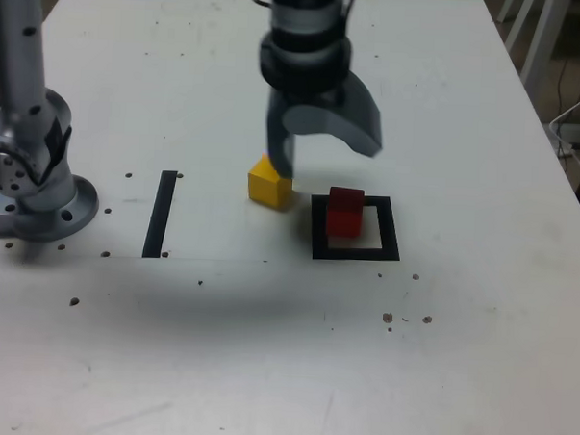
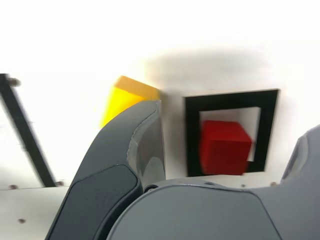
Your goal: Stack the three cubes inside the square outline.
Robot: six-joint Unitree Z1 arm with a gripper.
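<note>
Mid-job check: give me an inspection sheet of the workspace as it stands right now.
Surface: white table, scattered dark specks and small holes.
Job's things: red cube inside the square outline, toward the side nearest the yellow cube; yellow cube outside the outline, on the exterior view's left of it; green cube not seen.
Clutter: narrow black strip on the table; nothing else seen.
Grippers: gripper open, empty, above the cubes, one finger close by the yellow cube.
Cables: white cable off the table, exterior view's right.
Surroundings: arm base at exterior view's left; white furniture legs beyond the table.

Silver-grey arm [image 1: 25, 119], black wrist band, 2 curved grey fingers [image 1: 280, 145]
</note>
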